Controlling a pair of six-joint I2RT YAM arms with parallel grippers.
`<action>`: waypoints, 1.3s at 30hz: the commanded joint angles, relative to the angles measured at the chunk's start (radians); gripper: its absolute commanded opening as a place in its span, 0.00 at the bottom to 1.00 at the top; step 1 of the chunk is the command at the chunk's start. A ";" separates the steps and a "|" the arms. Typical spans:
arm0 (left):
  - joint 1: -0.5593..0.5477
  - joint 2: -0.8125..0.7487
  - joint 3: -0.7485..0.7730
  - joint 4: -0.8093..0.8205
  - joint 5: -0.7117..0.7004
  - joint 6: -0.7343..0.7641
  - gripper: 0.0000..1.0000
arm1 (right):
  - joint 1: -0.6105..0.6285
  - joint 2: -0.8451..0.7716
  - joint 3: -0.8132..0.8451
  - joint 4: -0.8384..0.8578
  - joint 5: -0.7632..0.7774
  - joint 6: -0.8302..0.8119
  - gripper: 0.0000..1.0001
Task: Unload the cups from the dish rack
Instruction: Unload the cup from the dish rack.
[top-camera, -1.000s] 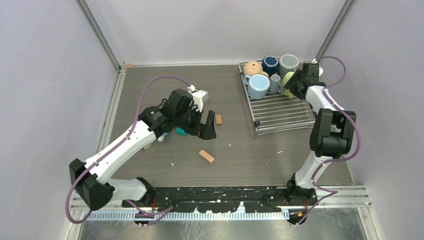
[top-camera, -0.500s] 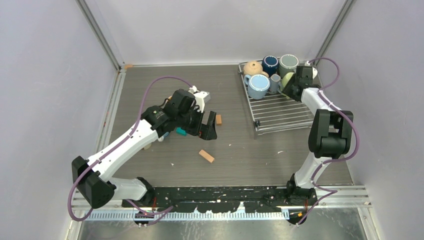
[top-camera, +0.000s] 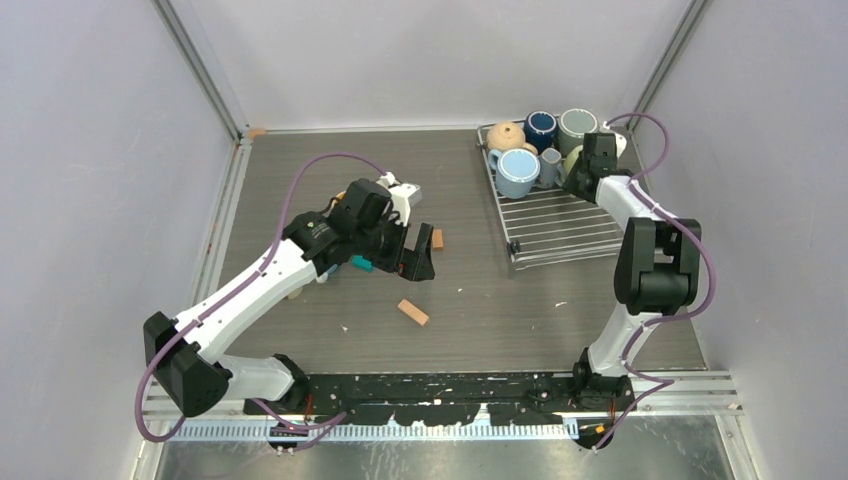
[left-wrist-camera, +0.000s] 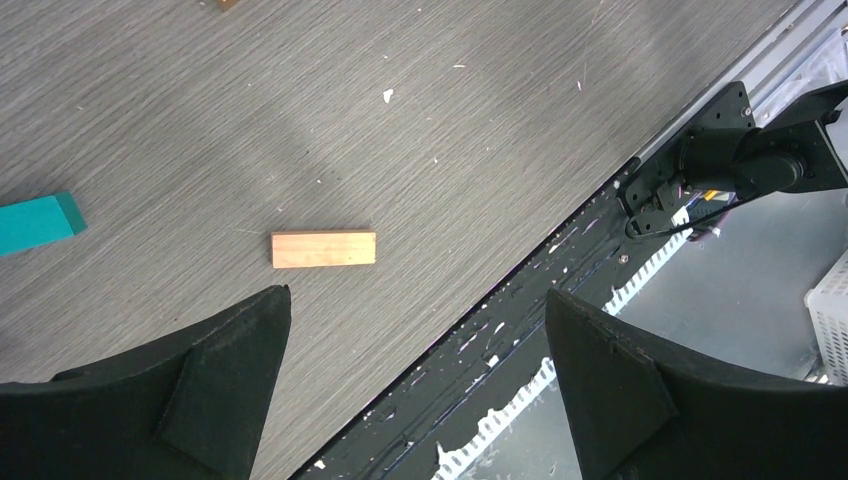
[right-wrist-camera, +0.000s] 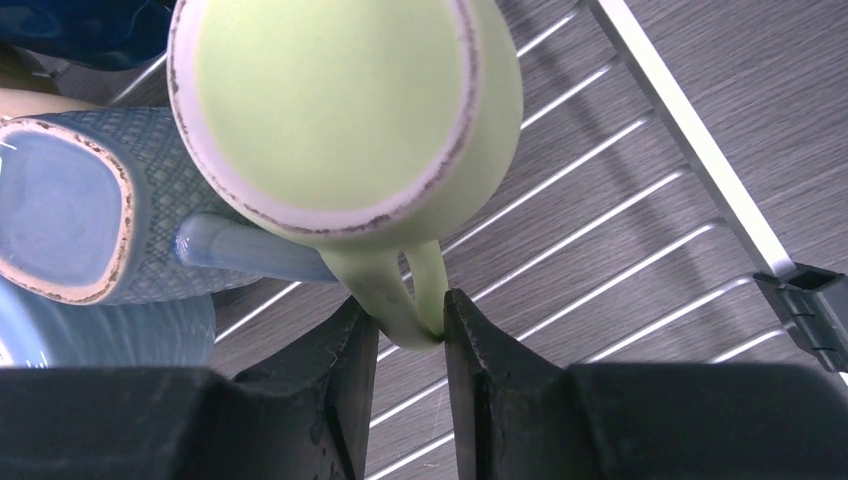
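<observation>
The silver wire dish rack stands at the table's back right. At its far end stand a tan cup, a navy cup, a grey-green cup, a light blue cup and a small metallic cup. My right gripper is closing on the handle of the lime green cup, which hangs tilted above the rack wires. The light blue cup lies beside it. My left gripper is open and empty above the table's middle; in the left wrist view it hangs over the table top.
Small blocks lie on the table: an orange one, also in the left wrist view, another orange one and a teal one. The black rail runs along the near edge. Walls close in left, back and right.
My right gripper has moved down a little at the rack's right side by the cups. My left arm has shifted only slightly.
</observation>
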 joint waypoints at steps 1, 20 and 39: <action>-0.006 -0.001 0.009 0.024 0.006 0.009 1.00 | 0.008 0.027 0.033 0.020 0.038 -0.028 0.34; -0.013 0.009 0.013 0.022 -0.002 0.011 1.00 | 0.019 0.073 0.071 -0.006 0.098 -0.054 0.26; -0.012 0.009 0.017 0.030 0.017 0.000 1.00 | 0.056 -0.067 0.070 -0.085 0.310 -0.008 0.01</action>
